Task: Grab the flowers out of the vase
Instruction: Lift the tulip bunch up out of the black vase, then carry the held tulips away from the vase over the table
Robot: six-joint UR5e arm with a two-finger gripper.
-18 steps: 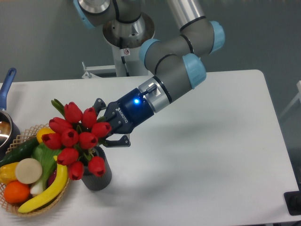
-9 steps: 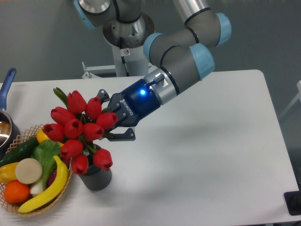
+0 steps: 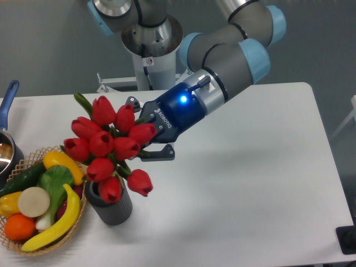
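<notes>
The flowers (image 3: 111, 144) are a bunch of red tulip buds with green stems and leaves, held tilted above the vase. The vase (image 3: 109, 207) is a short dark ribbed cylinder standing on the white table, just right of the basket. Its rim shows to the left of the lowest buds. My gripper (image 3: 146, 146) reaches in from the right and is shut on the flowers' stems. The buds hide the fingertips and most of the stems. The lowest buds hang at the vase's rim; I cannot tell whether the stem ends are still inside.
A wicker basket (image 3: 30, 158) of fruit and vegetables sits at the front left, touching the vase. A blue-handled metal pot (image 3: 6, 139) is at the left edge. The robot's base (image 3: 150, 50) stands at the back. The table's front right edge lies near a black object (image 3: 347, 239).
My gripper has moved up and to the right with the flowers in it. The bunch has risen, uncovering the vase's rim. The vase and basket have not moved.
</notes>
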